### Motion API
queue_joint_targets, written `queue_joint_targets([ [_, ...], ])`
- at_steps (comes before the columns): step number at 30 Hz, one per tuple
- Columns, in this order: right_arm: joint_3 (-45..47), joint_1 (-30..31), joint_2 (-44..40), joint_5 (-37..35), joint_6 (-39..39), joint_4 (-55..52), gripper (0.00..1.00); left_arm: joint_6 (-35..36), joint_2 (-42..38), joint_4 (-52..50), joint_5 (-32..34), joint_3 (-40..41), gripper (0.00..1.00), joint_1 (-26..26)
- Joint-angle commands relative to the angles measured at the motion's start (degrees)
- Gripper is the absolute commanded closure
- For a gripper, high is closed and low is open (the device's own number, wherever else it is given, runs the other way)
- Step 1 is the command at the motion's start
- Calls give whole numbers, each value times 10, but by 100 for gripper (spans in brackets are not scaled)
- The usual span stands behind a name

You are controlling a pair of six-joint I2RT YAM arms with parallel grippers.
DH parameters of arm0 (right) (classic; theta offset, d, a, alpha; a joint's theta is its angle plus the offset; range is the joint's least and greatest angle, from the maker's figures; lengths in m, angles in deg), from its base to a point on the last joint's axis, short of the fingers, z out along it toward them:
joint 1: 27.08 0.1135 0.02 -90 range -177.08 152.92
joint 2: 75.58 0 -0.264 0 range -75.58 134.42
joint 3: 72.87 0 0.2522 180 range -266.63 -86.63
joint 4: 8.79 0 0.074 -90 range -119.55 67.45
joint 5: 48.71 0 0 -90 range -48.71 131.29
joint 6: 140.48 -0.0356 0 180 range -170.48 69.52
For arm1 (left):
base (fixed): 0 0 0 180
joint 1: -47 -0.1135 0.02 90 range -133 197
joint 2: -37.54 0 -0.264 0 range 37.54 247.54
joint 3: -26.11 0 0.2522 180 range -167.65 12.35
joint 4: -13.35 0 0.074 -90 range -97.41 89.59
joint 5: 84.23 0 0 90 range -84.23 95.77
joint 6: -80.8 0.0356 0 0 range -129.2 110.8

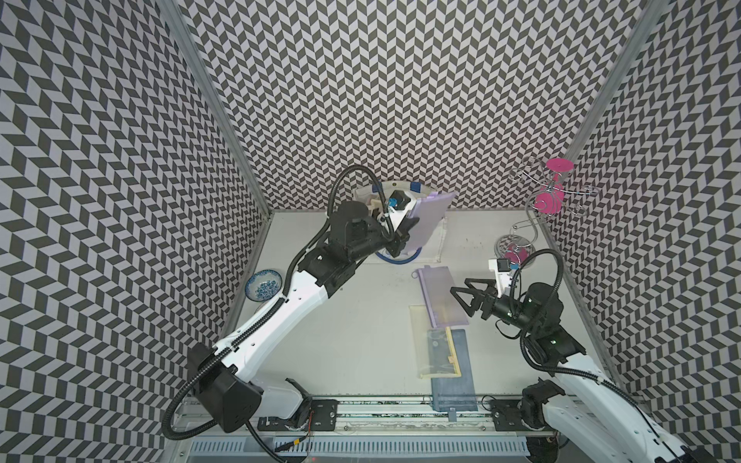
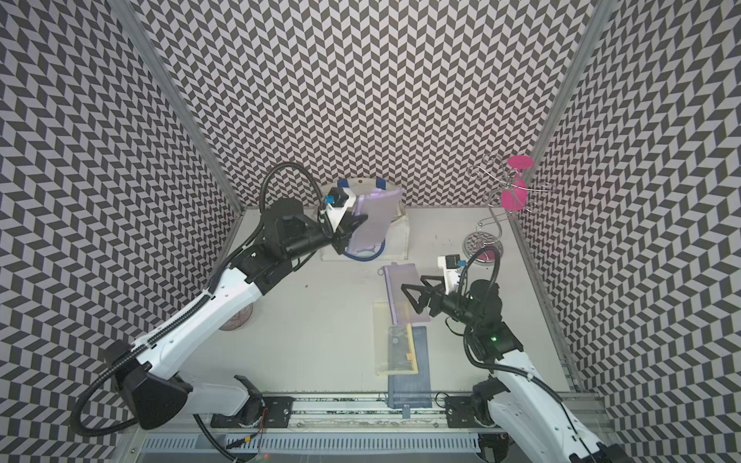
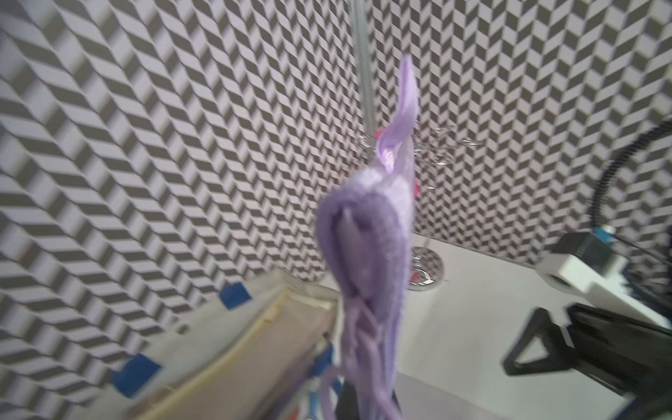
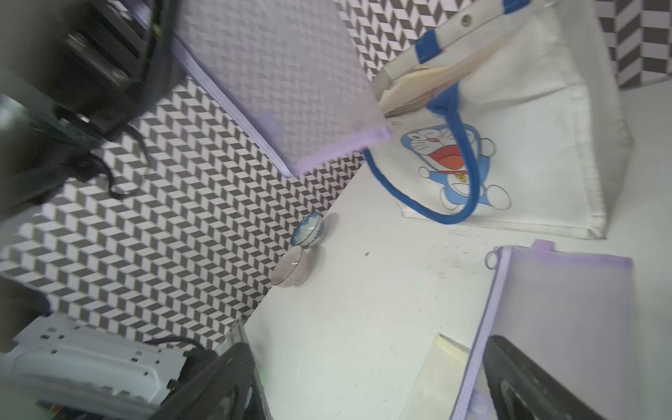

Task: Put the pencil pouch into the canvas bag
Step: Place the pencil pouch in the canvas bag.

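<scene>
Two purple mesh pouches show: the pencil pouch hangs clenched in our left gripper at the open top of the canvas bag, while a second pouch lies on the table under our right gripper, its jaws spread and empty. We should centre the hanging pouch over the opening, lower its bottom edge past the rim, clear of the blue handle, then release

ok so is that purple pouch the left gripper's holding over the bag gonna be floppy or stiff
Probably semi-stiff: the purple pouch holds a nearly flat shape though the left gripper pinches only one edge. Its far edge curls in the left wrist view, so expect some flex. Thin see-through mesh, so likely light.
</scene>
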Motion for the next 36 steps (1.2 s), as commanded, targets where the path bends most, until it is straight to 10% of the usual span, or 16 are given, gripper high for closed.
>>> queue_joint_targets([
  [1,-22,-5,9,-42,8,-23,1,169,89,-55,221,-81,100,0],
  [8,-27,-8,11,-42,12,-23,1,348,267,31,356,-205,100,-20],
  [23,-8,-38,26,-14,6,9,0,311,317,25,281,-153,100,-47],
  [29,-3,-46,15,-9,7,7,0,261,295,6,245,-144,48,-49],
  [36,-1,-49,8,-8,6,10,0,155,245,-68,179,-144,29,-57],
])
